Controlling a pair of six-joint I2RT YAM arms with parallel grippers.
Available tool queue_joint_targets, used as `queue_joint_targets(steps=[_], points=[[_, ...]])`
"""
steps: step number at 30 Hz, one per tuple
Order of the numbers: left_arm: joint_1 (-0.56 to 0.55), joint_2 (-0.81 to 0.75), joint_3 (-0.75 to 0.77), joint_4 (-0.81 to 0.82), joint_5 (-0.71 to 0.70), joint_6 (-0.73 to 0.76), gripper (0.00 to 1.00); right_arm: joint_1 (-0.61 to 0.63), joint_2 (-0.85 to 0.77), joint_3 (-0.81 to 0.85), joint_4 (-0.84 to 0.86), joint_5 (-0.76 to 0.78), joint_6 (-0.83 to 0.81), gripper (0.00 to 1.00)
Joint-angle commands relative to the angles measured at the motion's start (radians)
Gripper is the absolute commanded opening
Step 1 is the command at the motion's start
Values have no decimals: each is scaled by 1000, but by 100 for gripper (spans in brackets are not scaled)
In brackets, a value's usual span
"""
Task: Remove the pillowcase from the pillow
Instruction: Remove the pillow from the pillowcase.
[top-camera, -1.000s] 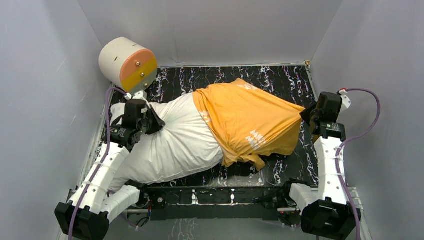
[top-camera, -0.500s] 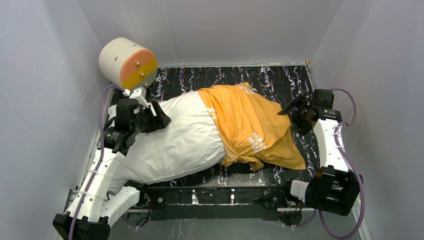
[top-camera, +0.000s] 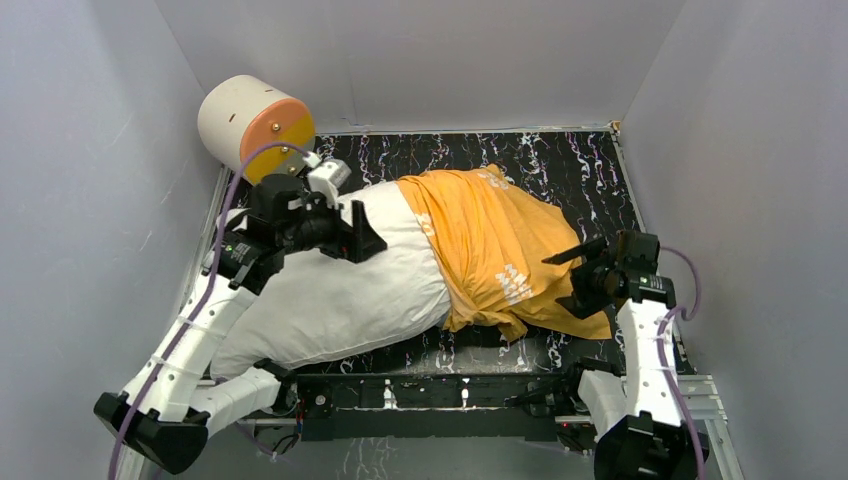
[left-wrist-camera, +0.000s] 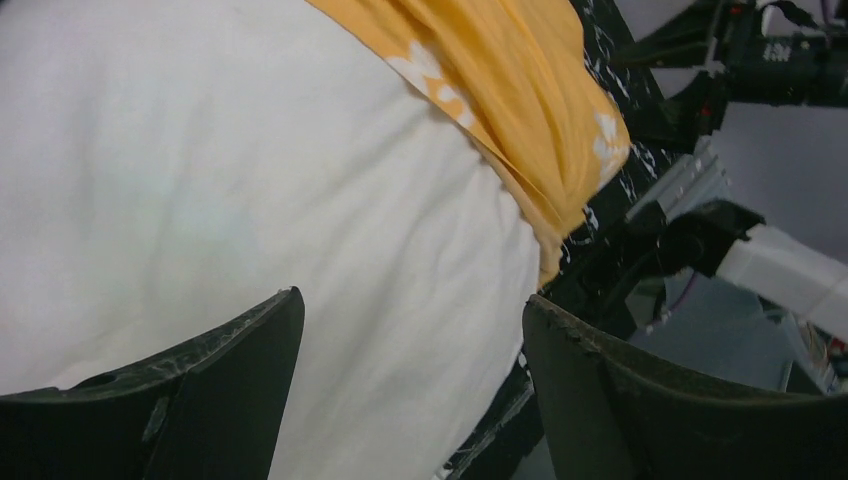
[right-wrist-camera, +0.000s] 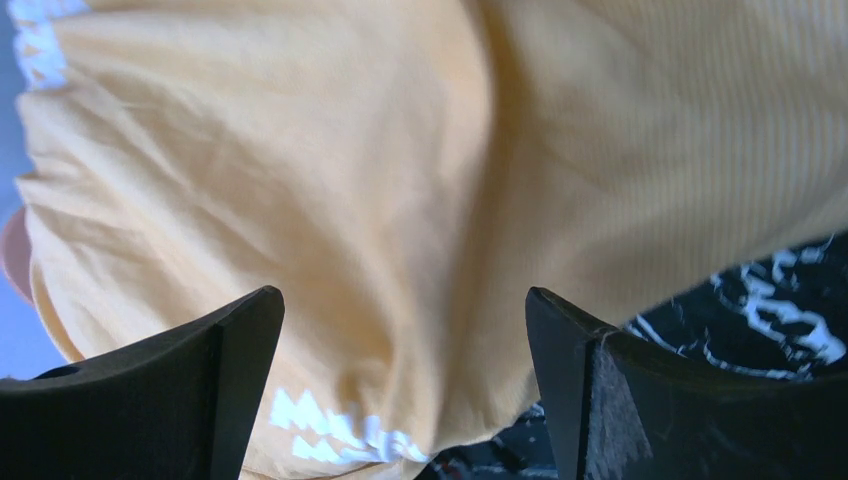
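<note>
The white pillow (top-camera: 330, 290) lies across the table with its left half bare. The orange-yellow pillowcase (top-camera: 490, 240) with faint white lettering covers its right half, bunched and slack. My left gripper (top-camera: 366, 238) hovers open over the bare pillow near the pillowcase's edge. In the left wrist view the gripper (left-wrist-camera: 410, 310) has only the pillow (left-wrist-camera: 250, 180) below its spread jaws, with the pillowcase (left-wrist-camera: 520, 90) beyond. My right gripper (top-camera: 575, 275) is open at the pillowcase's right end. In the right wrist view the gripper (right-wrist-camera: 400, 310) holds nothing, with the pillowcase (right-wrist-camera: 350, 170) below it.
A cream cylinder with an orange-yellow end (top-camera: 255, 125) sits at the back left corner. Grey walls close in the black marbled table (top-camera: 450, 155) on three sides. A black metal rail (top-camera: 440, 390) runs along the near edge between the arm bases.
Both grippers have opened and let go. The pillowcase's right end has gone slack and dropped. The left arm swung right over the pillow, and the right arm came nearer and left.
</note>
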Motion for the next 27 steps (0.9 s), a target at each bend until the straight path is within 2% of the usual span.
queue_joint_targets(steps=[1, 4, 7, 14, 18, 21, 22, 23, 27], points=[[-241, 30, 30, -43, -125, 67, 79, -3, -98, -92, -26, -66, 217, 99], [-346, 73, 19, -55, -244, 64, 81, -3, -112, -61, -107, -13, 205, 99], [-377, 116, -7, -65, -321, 79, 85, -4, -122, -69, -143, 5, 237, 99], [-399, 216, -69, -82, -494, 54, 86, -3, -144, -235, -8, -120, 378, 99], [-402, 242, -111, -79, -521, 41, 84, -4, -145, -310, 35, -117, 414, 99], [-403, 261, -123, -78, -506, 45, 83, -3, -135, -376, 134, -129, 444, 98], [-403, 267, -124, -77, -506, 41, 83, -4, -125, -401, 194, -151, 451, 95], [-403, 271, -123, -74, -505, 40, 82, -3, -111, -423, 250, -173, 455, 86], [-404, 276, -126, -62, -515, 26, 78, -3, -57, -436, 367, -172, 445, 35]])
